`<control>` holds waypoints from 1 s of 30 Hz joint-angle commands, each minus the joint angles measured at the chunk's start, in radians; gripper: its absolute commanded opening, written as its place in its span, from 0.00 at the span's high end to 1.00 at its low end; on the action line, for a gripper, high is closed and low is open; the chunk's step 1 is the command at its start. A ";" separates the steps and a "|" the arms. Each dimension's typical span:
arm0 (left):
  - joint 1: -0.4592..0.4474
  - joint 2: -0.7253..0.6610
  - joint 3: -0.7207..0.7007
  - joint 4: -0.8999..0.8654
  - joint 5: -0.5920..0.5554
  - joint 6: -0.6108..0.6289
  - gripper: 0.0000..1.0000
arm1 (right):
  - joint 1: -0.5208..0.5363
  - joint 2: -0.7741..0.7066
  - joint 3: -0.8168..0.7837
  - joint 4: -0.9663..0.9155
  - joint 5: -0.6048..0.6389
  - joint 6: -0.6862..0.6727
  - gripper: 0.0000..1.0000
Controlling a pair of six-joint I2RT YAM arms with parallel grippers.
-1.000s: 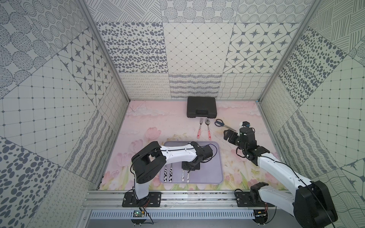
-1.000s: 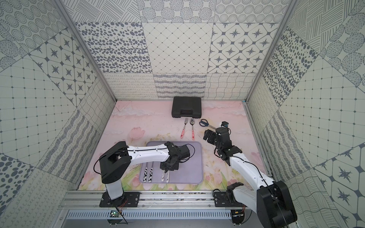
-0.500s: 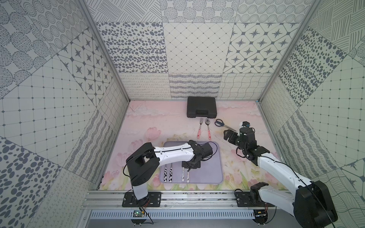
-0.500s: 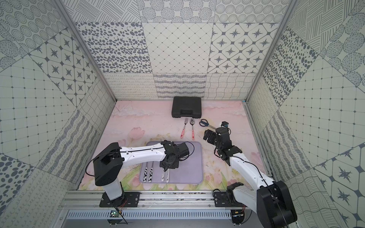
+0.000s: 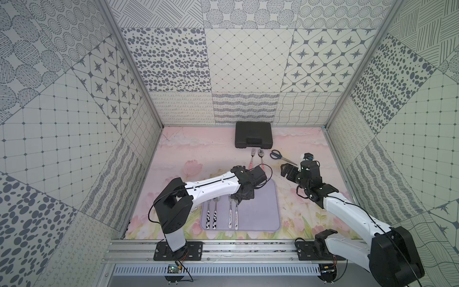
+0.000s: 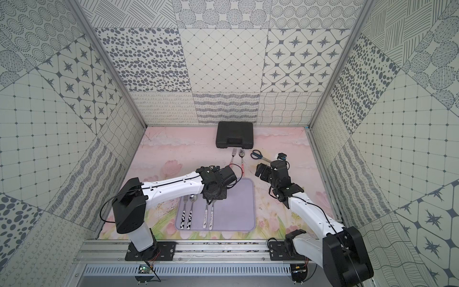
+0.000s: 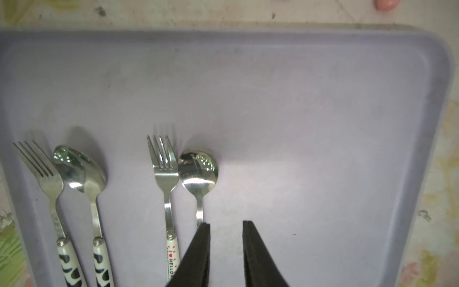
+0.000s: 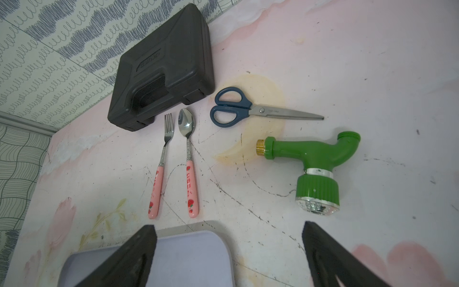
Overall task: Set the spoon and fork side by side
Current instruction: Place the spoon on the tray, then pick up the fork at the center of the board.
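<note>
Spoon lies just beside the fork near the middle of the tray. The left gripper, jaws slightly parted and empty, hovers over the handle. Lift straight up without dragging it. Beyond the tray, the right gripper gapes empty.

Top views high overhead, facing down on whole scene, wrist views close, sharing the tray.

Spoon and fork flat on purple tray
Steel heads, white printed handles; parallel, heads toward 12 o'clock from above, spoon just beside fork at its 3 o'clock.
</note>
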 commanded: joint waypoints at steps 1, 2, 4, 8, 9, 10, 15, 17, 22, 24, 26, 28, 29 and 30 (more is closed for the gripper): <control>0.065 0.032 0.054 0.087 -0.025 0.122 0.75 | 0.007 0.014 -0.010 0.042 0.016 -0.015 0.03; 0.077 0.045 0.072 0.096 -0.021 0.138 0.75 | 0.008 0.018 -0.010 0.044 0.015 -0.017 0.03; 0.099 0.075 0.110 0.105 -0.020 0.168 0.76 | 0.010 0.024 -0.010 0.048 0.015 -0.020 0.03; 0.144 0.170 0.218 0.105 -0.007 0.228 0.77 | 0.014 0.042 -0.010 0.057 0.015 -0.022 0.03; 0.154 0.196 0.251 0.102 -0.006 0.241 0.78 | 0.015 0.046 -0.009 0.058 0.015 -0.022 0.03; 0.160 0.218 0.279 0.102 -0.006 0.253 0.78 | 0.015 0.050 -0.008 0.057 0.016 -0.024 0.03; 0.202 0.331 0.412 0.104 0.020 0.291 0.76 | 0.017 0.062 -0.006 0.058 0.019 -0.025 0.03; 0.219 0.369 0.454 0.107 0.042 0.302 0.75 | 0.016 0.063 -0.006 0.058 0.019 -0.024 0.03; 0.256 0.459 0.557 0.100 0.092 0.320 0.72 | 0.018 0.062 -0.005 0.058 0.021 -0.024 0.03; 0.264 0.493 0.600 0.095 0.104 0.329 0.70 | 0.017 0.062 -0.006 0.058 0.021 -0.025 0.03; 0.268 0.524 0.639 0.083 0.106 0.341 0.65 | 0.018 0.063 -0.006 0.058 0.022 -0.024 0.03; 0.272 0.553 0.679 0.069 0.112 0.351 0.63 | 0.018 0.063 -0.006 0.058 0.022 -0.025 0.03; 0.273 0.567 0.698 0.064 0.115 0.358 0.62 | 0.017 0.063 -0.006 0.058 0.023 -0.024 0.03; 0.274 0.580 0.715 0.060 0.117 0.364 0.60 | 0.018 0.065 -0.006 0.058 0.022 -0.023 0.03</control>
